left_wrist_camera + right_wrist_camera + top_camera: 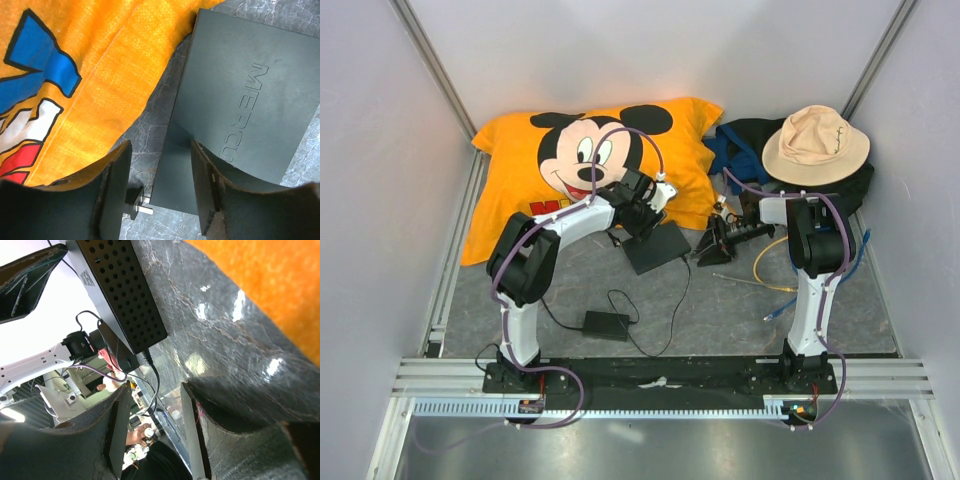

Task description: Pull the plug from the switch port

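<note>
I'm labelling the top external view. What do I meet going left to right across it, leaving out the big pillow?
In order: power brick → switch → right gripper → tan hat.

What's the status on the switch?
Left gripper open, straddling switch edge. Right gripper open, low beside it. Black plug seated. Pillow close alongside.

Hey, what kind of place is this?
Probably a robot lab test cell: plain white walls on aluminium framing, left arm and right arm bolted to one base rail, staged props like a Mickey Mouse pillow.
</note>
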`<state>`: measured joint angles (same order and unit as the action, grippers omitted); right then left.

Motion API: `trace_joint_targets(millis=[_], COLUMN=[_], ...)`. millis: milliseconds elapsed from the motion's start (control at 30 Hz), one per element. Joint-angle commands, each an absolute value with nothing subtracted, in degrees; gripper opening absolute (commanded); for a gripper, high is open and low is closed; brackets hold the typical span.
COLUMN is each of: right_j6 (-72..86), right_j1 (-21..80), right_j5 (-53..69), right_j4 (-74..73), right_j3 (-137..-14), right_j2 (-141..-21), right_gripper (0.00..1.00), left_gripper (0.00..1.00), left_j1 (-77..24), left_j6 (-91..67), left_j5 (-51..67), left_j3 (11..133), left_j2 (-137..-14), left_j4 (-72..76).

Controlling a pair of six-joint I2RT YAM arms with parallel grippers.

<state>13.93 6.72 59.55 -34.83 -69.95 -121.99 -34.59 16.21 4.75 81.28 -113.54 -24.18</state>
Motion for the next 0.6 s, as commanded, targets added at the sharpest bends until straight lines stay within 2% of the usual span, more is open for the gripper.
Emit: trace_joint_targets(millis=[0, 67, 133, 200, 567], right_j6=[14.59, 15.37, 15.91, 16.17, 18.72], right_j1=[7.91, 8.26, 8.61, 8.88, 10.55], right_j5=[51.42, 51.24, 51.24, 51.07, 48.69], right_j4=[-28.66, -27.78, -27.25, -26.98, -24.52], right_j3=[-67.50, -67.41, -67.59, -68.02, -66.19], right_j2=[-124.54, -124.54, -124.98, -125.33, -124.98], right_gripper=[0.53, 0.53, 0.53, 0.53, 0.51], left_gripper=[0.52, 0.48, 0.37, 0.34, 0.33], left_j1=[-34.72, -34.80, -34.80, -34.80, -34.98], left_j6=[20.21, 19.95, 19.86, 19.51, 17.58], left_j5=[3.42, 4.22, 5.53, 7.37, 12.83], left_j3=[80.51, 80.07, 79.28, 78.84, 77.96], left_j2=[-116.37, -116.63, -117.07, -117.42, -119.79], left_j4=[-25.75, -25.93, -26.36, -26.80, -29.70])
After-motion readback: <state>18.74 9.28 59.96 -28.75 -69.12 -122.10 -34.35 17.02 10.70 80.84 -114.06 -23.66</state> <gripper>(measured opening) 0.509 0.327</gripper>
